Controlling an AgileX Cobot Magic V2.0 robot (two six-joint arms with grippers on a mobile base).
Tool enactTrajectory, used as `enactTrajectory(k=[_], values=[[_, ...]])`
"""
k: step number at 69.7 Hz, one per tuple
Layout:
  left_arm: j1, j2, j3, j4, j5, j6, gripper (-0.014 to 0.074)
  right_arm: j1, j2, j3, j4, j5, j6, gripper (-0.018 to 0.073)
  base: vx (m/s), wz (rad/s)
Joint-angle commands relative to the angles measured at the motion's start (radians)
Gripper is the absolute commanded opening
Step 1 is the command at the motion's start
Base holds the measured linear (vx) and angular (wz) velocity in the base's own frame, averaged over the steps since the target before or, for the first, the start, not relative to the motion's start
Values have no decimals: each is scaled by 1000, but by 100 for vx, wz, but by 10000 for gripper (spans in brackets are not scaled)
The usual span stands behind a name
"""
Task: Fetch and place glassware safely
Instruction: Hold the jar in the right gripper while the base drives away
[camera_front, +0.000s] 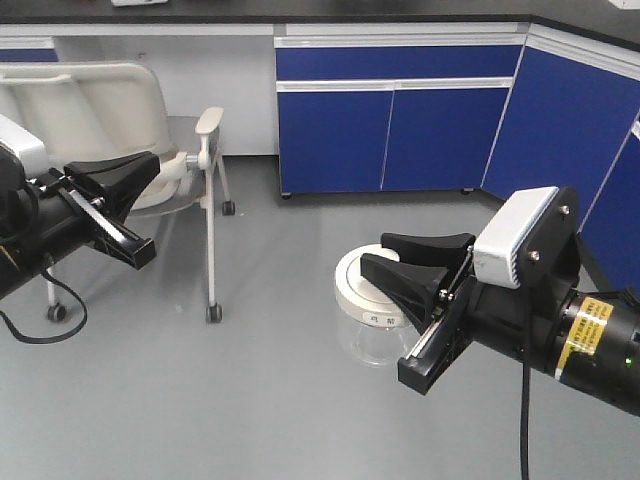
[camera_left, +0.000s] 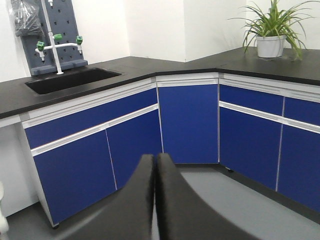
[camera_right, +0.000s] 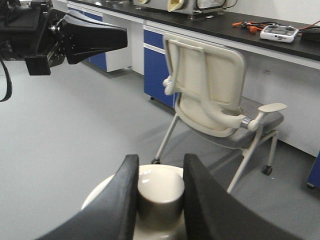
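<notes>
The glass jar (camera_front: 368, 335) is squat and clear, with a wide cream-white lid (camera_front: 352, 290) and a small label on the lid's rim. My right gripper (camera_front: 400, 262) is shut on the lid's central knob (camera_right: 160, 187) and holds the jar in the air above the grey floor. In the right wrist view the two black fingers (camera_right: 127, 185) press the knob from both sides. My left gripper (camera_front: 140, 175) is at the left, shut and empty; its fingertips (camera_left: 147, 162) touch in the left wrist view.
A cream chair (camera_front: 120, 130) on castors stands at the left, behind my left arm; it also shows in the right wrist view (camera_right: 210, 90). Blue cabinets (camera_front: 400, 120) under a black worktop line the back and right. A sink (camera_left: 70, 80) and a potted plant (camera_left: 272, 35) are on the worktop.
</notes>
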Motion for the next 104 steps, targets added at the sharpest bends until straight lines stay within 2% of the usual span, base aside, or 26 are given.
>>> enactTrajectory(k=[1, 44, 104], values=[[1, -32, -24, -34, -64, -11, -7, -4, -26, -31, 36, -75, 1, -3, 49, -10], [1, -32, -24, -34, -65, -11, -7, -4, -26, -31, 36, -75, 1, -3, 35, -27], [1, -32, -24, -34, -64, -11, -7, -4, -26, -31, 36, -76, 1, -3, 24, -82]])
